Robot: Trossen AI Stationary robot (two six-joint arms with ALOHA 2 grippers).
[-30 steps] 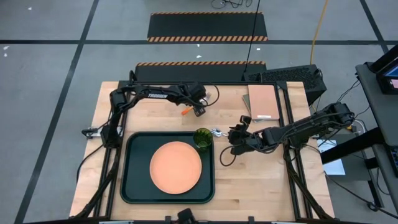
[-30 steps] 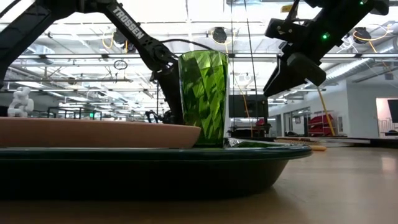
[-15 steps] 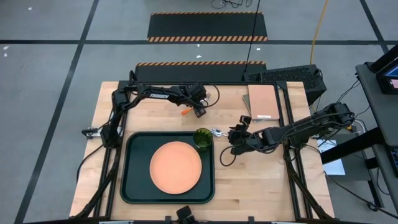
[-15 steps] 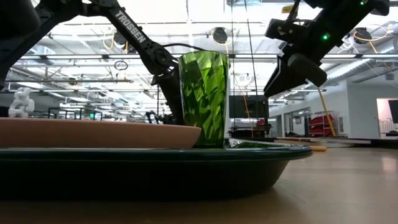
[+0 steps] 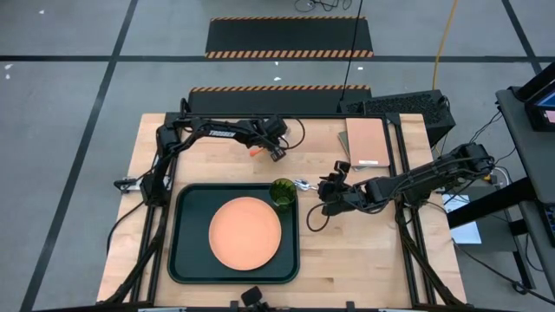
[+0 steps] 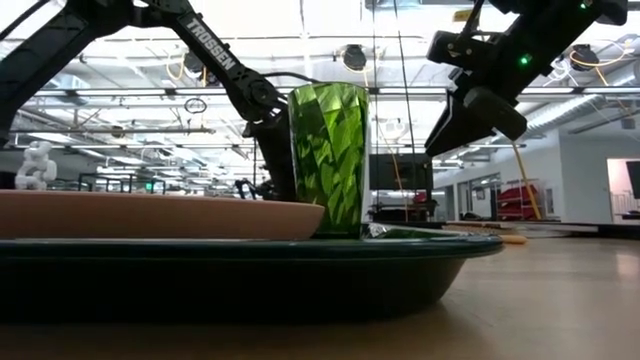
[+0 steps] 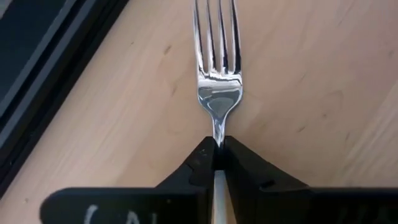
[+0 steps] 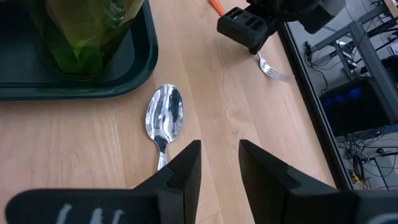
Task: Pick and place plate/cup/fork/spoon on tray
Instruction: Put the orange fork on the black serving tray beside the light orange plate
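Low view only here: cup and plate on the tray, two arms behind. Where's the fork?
Observer: The fork is pinched at its neck in the left tool, tines flat against the wood.
Operator: And the spoon?
Observer: The spoon lies on the table just off the tray corner nearest the cup.
Operator: Right arm on it?
Observer: Not yet. The right tool is open over the spoon's handle.
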